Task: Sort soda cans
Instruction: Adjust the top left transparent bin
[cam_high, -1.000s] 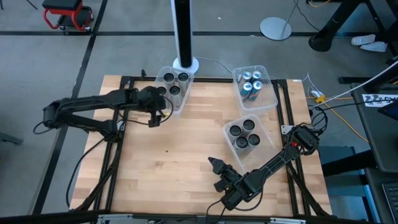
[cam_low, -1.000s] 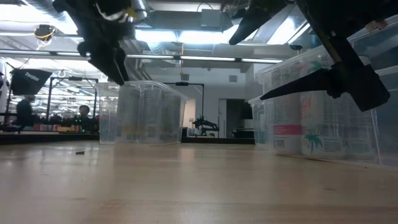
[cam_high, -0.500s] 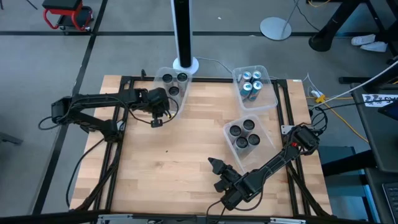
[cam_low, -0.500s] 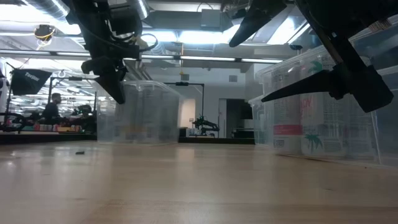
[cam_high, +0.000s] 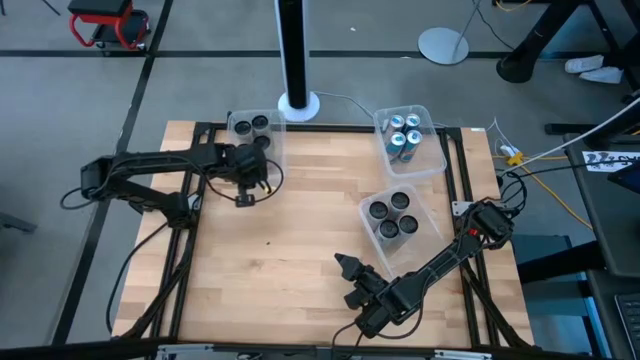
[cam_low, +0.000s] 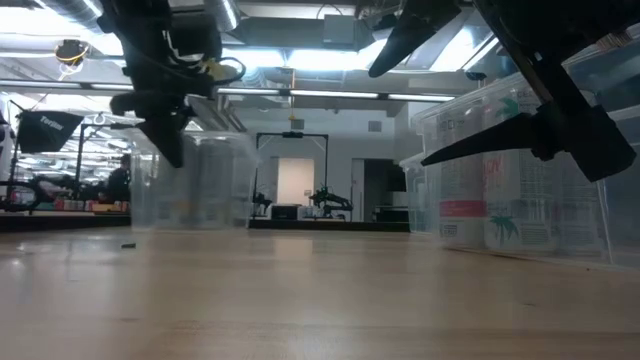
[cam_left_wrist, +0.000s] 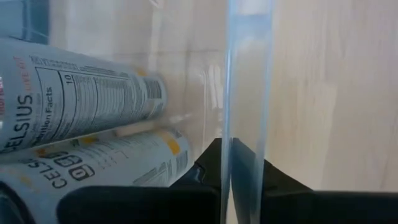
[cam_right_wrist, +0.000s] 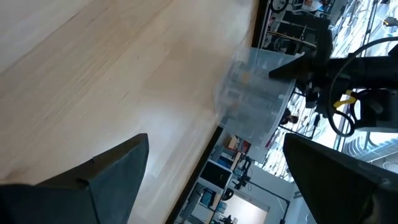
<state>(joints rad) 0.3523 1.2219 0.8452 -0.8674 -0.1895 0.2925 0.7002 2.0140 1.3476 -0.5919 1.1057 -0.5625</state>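
Wooden tabletop (cam_high: 280, 250) carries three clear bins, and the one by the left gripper (cam_high: 243, 181) is partly masked by that arm from above, so only three dark can tops show in it. Left bin (cam_high: 248, 128) sits just beyond the left jaws at the table's far edge; the wrist view shows those jaws pinched together on its thin clear wall (cam_left_wrist: 247, 93), with white-labelled soda cans (cam_left_wrist: 74, 106) just inside that wall. Can count in there: cannot tell. Far bin (cam_high: 410, 138) holds blue-and-silver cans, near bin (cam_high: 395, 215) holds four dark-topped ones, the near bin right beside the right gripper (cam_high: 350, 280), whose jaws stand wide apart over bare wood. Versus a second ago: left jaws have gone from apart to clamped, and the left bin has slid left, away from the white post base.
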